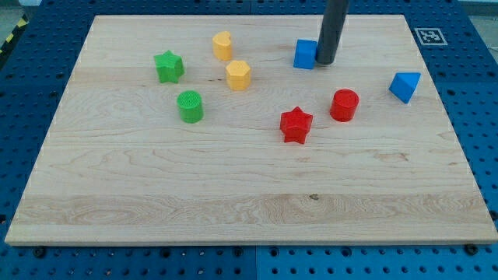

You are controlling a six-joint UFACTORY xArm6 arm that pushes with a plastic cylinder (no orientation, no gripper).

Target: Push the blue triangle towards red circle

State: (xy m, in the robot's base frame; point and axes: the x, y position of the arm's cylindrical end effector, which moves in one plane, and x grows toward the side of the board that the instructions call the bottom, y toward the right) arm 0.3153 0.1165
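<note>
On the table point(233, 194), my tip point(325, 62) stands against the blue cube's point(305, 54) right side, near the view's top. The blue triangle point(405, 85) lies well right. The red circle point(344, 105) sits between it and the red star point(296, 124). The yellow heart point(222, 46) and yellow hexagon point(238, 75) lie left of the cube; the green star point(169, 67) and green circle point(190, 106) farther left.

Pale wood-grain counter point(233, 187) on blue perforated base point(475, 93). Blue triangle point(405, 85), blue cube point(305, 54). Red circle point(344, 105), red star point(296, 124). Green star point(169, 67), green cylinder point(190, 106). Two yellow-orange blocks point(223, 46) point(238, 75). Dark grey rod point(333, 31). Black-and-white marker tag point(429, 36).
</note>
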